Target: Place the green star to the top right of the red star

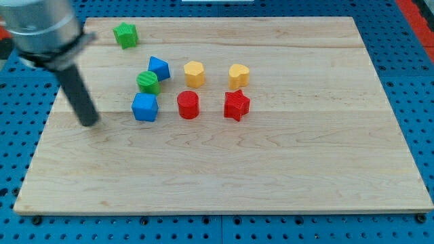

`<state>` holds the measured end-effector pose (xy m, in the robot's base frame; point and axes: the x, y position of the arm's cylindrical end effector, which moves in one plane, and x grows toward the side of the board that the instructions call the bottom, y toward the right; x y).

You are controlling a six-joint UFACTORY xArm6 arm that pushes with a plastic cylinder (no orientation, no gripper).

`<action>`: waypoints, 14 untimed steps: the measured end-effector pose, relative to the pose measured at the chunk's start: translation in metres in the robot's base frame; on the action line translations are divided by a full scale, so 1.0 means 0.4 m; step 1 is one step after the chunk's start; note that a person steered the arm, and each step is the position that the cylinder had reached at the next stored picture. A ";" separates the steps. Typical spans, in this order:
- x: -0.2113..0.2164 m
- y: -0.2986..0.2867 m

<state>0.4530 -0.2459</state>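
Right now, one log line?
my tip: left of blue cube, touching nothing | green star: top left, unmoved | red star: right of red cylinder

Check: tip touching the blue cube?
Apart. The camera view shows bare wood between my tip and the blue cube, which lies to the view's right.

1. The arm's grey, blurred housing is seen at the view's top left.
2. A dark rod is angled down from it toward the view's right.
3. My tip (pixel 89 123) is set on the board, at the view's left.
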 end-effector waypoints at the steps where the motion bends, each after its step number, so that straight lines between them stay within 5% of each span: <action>1: -0.224 -0.092; 2: -0.439 -0.054; 3: -0.471 -0.021; 4: -0.524 0.213; 5: -0.529 0.301; 6: -0.568 0.185; 7: -0.608 0.256; 9: -0.511 0.723; 10: -0.430 0.822; 14: -0.209 0.924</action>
<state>0.3693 0.1238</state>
